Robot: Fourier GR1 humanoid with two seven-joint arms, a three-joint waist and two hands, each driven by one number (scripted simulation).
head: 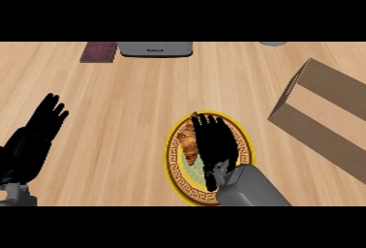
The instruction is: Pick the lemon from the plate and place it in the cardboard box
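Note:
A round plate (170, 157) with a yellow rim and patterned border lies on the wooden counter, right of centre. My right hand (214, 145) hovers flat over it, fingers straight and pointing away from me, covering most of its middle. Beside the fingers, on the plate's left part, lies an elongated brown-orange item (189, 141). No lemon shows; the hand hides whatever is under it. The cardboard box (325, 111) stands to the right of the plate, apart from the hand. My left hand (36, 133) rests open at the left edge, fingers up.
A grey appliance (156, 48) sits at the counter's far edge, with a dark red flat item (99, 52) to its left. A small grey object (273, 43) shows at the top right. Bare wood lies between the plate and the left hand.

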